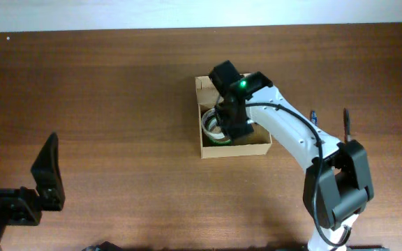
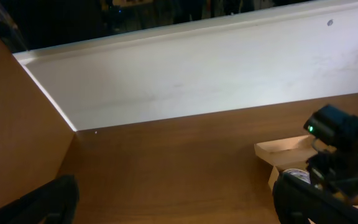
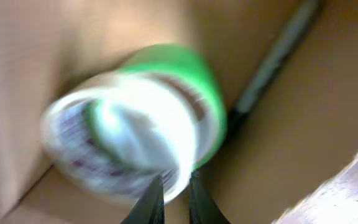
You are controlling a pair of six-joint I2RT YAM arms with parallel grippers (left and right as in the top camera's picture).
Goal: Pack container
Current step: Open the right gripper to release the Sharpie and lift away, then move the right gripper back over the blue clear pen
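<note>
At mid-table, the container [image 1: 234, 148] is half covered by the right arm reaching down into it; the wrist view is blurred, and print on the white tape roll [image 3: 166, 118] is unreadable. Right gripper [image 3: 176, 198] fingers stand nearly together at the roll's rim, grip unconfirmed. Left gripper [image 1: 17, 136] sits spread wide, cut off at the near-left edge.
</note>
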